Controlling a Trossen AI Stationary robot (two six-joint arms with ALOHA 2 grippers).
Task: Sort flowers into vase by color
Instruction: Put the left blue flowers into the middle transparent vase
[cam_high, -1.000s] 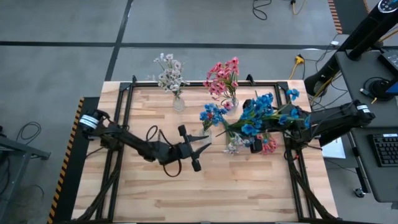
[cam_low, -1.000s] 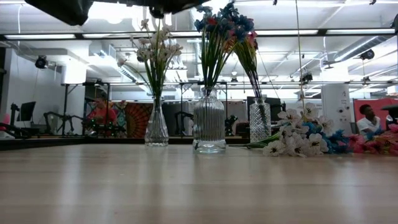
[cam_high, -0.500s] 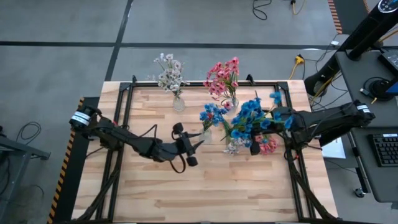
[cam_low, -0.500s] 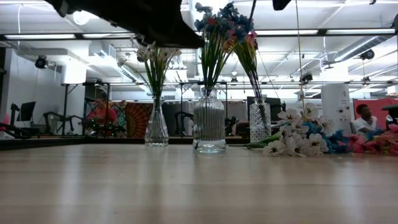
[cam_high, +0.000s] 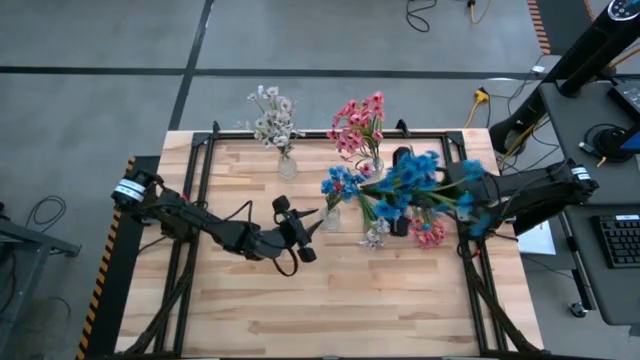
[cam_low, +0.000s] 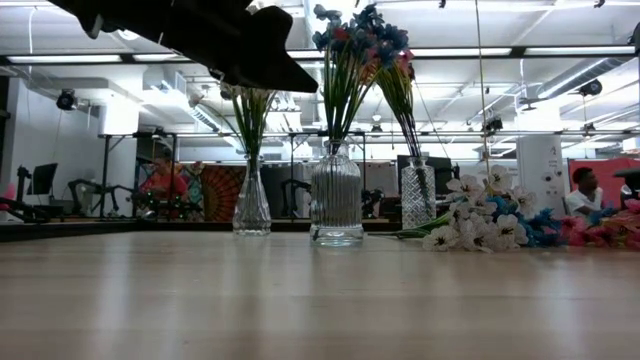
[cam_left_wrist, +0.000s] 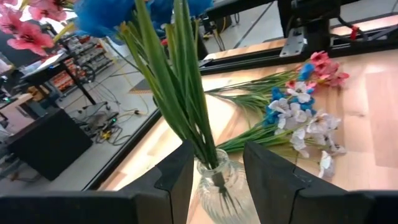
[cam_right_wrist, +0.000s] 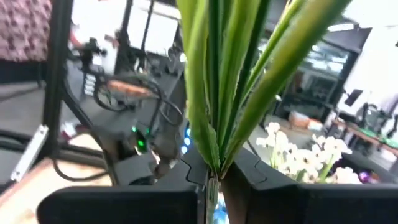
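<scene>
Three glass vases stand on the table. One holds white flowers (cam_high: 272, 122), one pink flowers (cam_high: 358, 125), and the middle vase (cam_high: 331, 216) holds blue flowers (cam_high: 340, 183). My left gripper (cam_left_wrist: 217, 146) is open and nearly level beside this vase's mouth (cam_left_wrist: 214, 169). Its fingers stand on either side of the stems, and no touch shows. My right gripper (cam_right_wrist: 213, 177) is shut on a blue flower spray (cam_high: 415, 180), raised high right of the vases. In the high view the blossoms largely hide it. My right gripper pinches the spray's green stems (cam_right_wrist: 214, 163) between its two fingers. The leaves and stems rise steeply from the fingertips and the blossoms are above. The spray is lifted clear of the table.
Loose white, blue and pink flowers (cam_high: 385, 235) lie on the table under my right arm, right of the blue vase; they also show in the low view (cam_low: 480, 228). There is bare wood at the table's near side and left. People sit in the room beyond.
My left gripper has sunk and tipped from slanting slightly up to slightly below level, staying close beside the blue vase. My right gripper has risen and rolled a little. Its blue spray has shifted slightly toward the vases, with its blossoms drawn closer together.
</scene>
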